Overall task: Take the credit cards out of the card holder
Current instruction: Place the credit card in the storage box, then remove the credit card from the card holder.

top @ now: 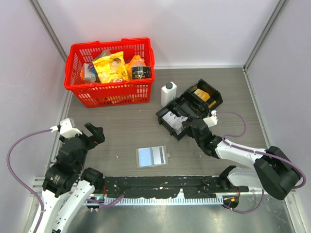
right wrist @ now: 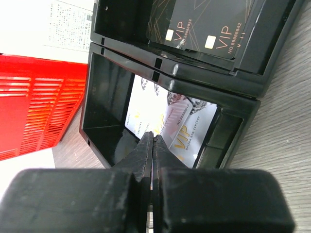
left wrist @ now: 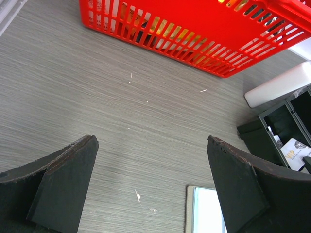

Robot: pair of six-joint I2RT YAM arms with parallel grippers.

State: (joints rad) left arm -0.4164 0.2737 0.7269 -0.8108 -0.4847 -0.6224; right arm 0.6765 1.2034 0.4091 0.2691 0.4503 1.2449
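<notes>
The card holder [top: 152, 156] lies open and flat on the table between the arms, with a pale blue panel on its left half and a grey one on the right; its corner shows in the left wrist view [left wrist: 206, 208]. My right gripper [top: 196, 128] [right wrist: 154, 136] hangs over the near compartment of the black tray [top: 163, 118], above white VIP cards [right wrist: 146, 104]. It is shut, and a thin card edge shows between the pads. My left gripper [top: 95, 132] [left wrist: 151, 141] is open and empty, left of the card holder.
Black VIP cards [right wrist: 204, 24] lie in another tray compartment. A white bottle [top: 168, 93] stands next to the tray. A red basket [top: 112, 44] full of packets sits at the back left. Grey walls enclose the table.
</notes>
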